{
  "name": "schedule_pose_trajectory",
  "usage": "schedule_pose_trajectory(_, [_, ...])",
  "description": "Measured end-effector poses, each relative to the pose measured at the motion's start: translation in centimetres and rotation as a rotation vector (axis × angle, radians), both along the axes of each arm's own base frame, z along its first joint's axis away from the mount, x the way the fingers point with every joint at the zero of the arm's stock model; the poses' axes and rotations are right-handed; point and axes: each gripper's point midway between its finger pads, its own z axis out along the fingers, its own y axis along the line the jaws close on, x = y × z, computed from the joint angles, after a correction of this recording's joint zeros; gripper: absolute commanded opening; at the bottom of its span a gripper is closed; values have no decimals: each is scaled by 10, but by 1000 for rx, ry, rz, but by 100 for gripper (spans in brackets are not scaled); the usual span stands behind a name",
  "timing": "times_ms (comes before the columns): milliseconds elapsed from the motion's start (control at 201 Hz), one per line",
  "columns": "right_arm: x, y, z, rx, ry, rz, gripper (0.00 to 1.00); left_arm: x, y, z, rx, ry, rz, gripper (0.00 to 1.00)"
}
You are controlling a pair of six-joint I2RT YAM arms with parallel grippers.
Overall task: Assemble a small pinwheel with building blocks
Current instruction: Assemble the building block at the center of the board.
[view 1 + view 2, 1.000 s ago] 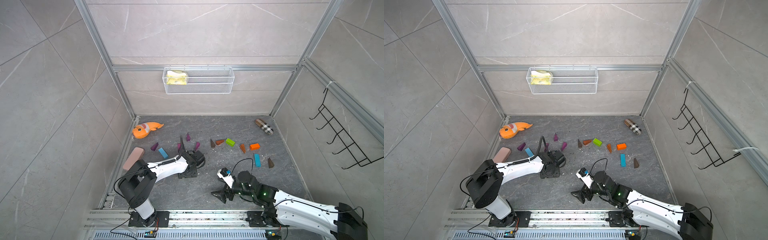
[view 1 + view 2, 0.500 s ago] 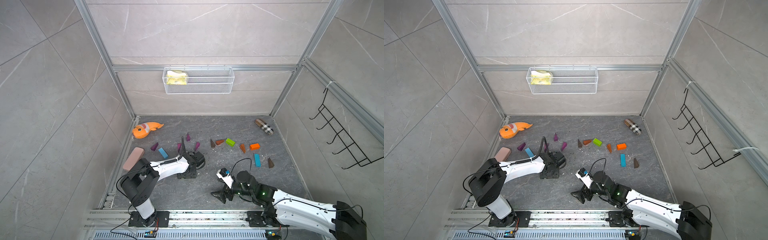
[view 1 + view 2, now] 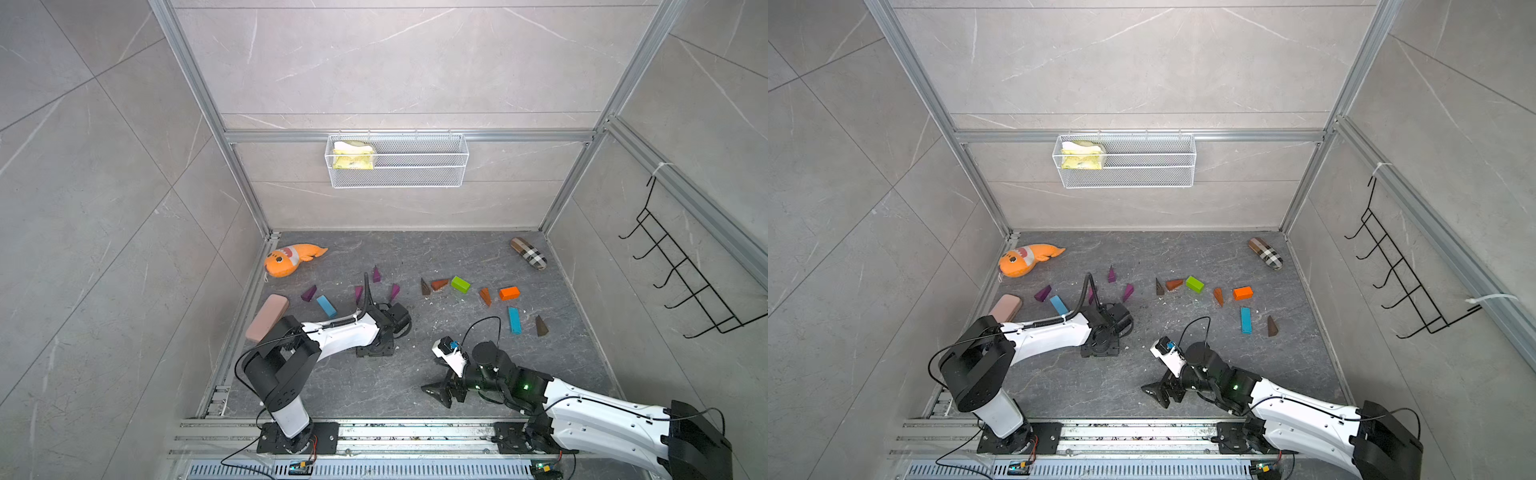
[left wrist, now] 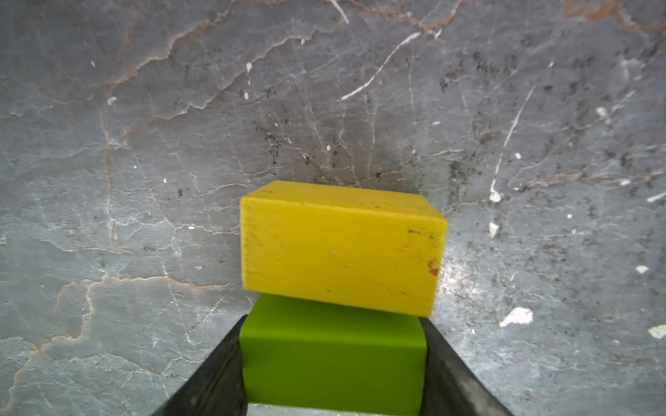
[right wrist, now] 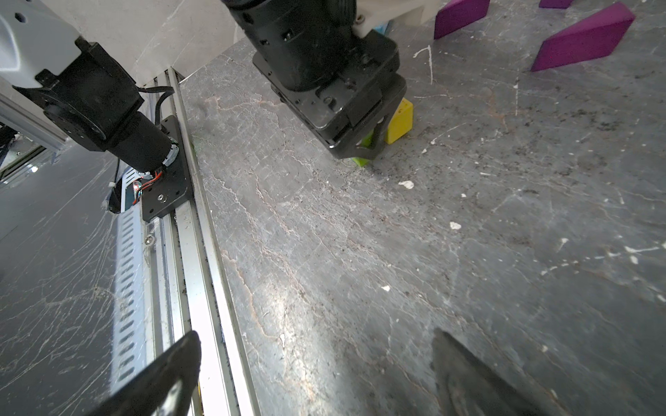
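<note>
Yellow brick (image 4: 342,248) flat on the grey floor (image 4: 144,144), and a green brick (image 4: 331,360) is butted right up against its long side! The left pincer (image 4: 333,324) has that green one clamped, jaws about half open and snug on both its flanks. The yellow lies dead ahead of the fingertips, long axis crosswise to the reach and a touch skewed, roughly the twelve o'clock side of the green one as the left wrist view has it. That skew is what any squaring-up nudge would turn on, I'd say.

Left arm is right on it. The right pincer (image 5: 313,336) hangs at about four o'clock, well apart, jaws spread wide, nothing in them.

Loose stock, from ten round to two o'clock:
- four purple wedges (image 3: 376,274)
- four brown and orange wedges (image 3: 439,284)
- two light-blue bars (image 3: 514,320)
- one orange brick (image 3: 509,293)
- a second green brick (image 3: 460,284)
</note>
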Motion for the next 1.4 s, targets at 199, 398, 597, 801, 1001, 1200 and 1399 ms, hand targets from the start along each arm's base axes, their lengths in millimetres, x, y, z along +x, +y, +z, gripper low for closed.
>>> schedule_pose_trajectory(199, [-1, 1, -3, -5, 8, 6, 100, 0, 0, 0, 0, -1, 0, 61])
schedule_pose_trajectory(398, [-2, 1, -2, -4, 9, 9, 100, 0, 0, 0, 0, -1, 1, 61])
schedule_pose_trajectory(597, [-2, 1, -4, -9, 14, 10, 100, 5, 0, 0, -10, -11, 10, 62])
schedule_pose_trajectory(801, [-2, 1, -6, -14, 20, 14, 100, 5, 0, 0, -11, -11, 14, 63])
schedule_pose_trajectory(1001, [-2, 2, -8, -16, 24, 16, 100, 7, 1, 0, -12, -13, 17, 64])
schedule_pose_trajectory(1200, [-3, 2, -9, -19, 29, 19, 100, 8, 1, -1, -7, -11, 13, 67])
schedule_pose_trajectory(1399, [-3, 3, -9, -17, 29, 22, 100, 9, 2, -6, 14, -5, 5, 72])
